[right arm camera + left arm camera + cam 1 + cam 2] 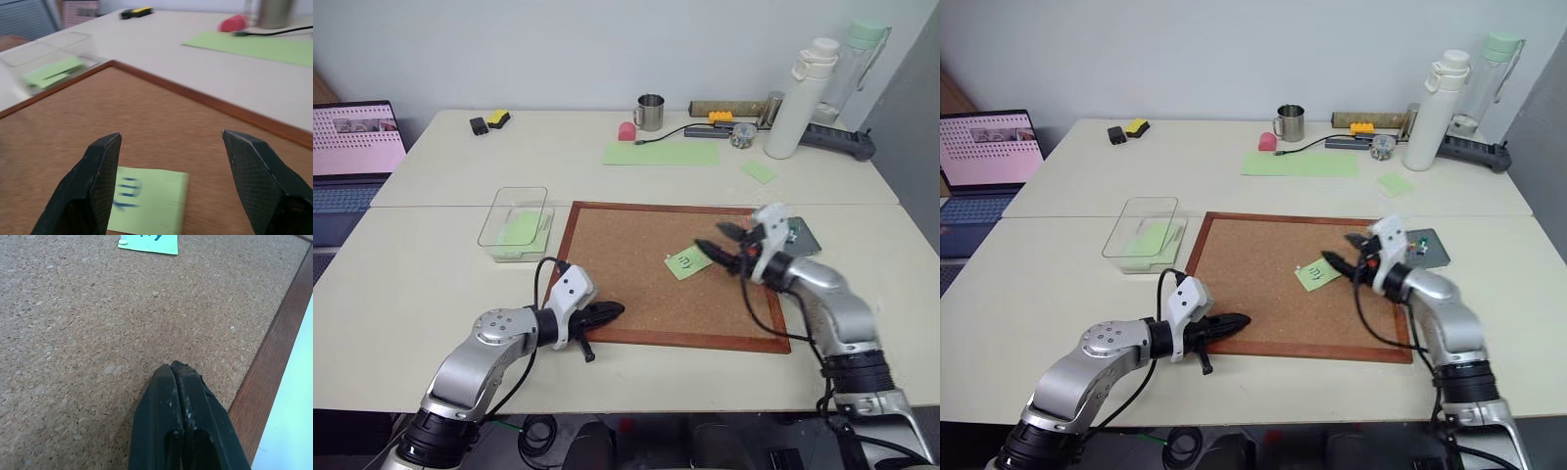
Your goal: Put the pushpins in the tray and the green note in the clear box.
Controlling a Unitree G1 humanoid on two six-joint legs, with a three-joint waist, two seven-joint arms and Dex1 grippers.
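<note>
The green note [687, 261], scribbled in dark ink, lies on the cork board [636, 294]. A white pushpin [1300, 269] sits at its left corner. My right gripper [713, 238] hovers open just right of the note, which lies low between its fingers in the right wrist view [146, 200]. Behind that gripper lies the dark-grey tray [1435, 257] with small coloured pushpins [1420, 244] on it. The clear box [516, 223] stands left of the board with green paper inside. At the board's front left edge my left gripper [612, 311] is shut on nothing.
A laptop [352, 147] sits at the far left. Along the back of the table are a long green sheet [661, 153], a metal mug [650, 111], a white bottle [800, 98] and a small blank green note [758, 171]. A black cable runs in front of the mug.
</note>
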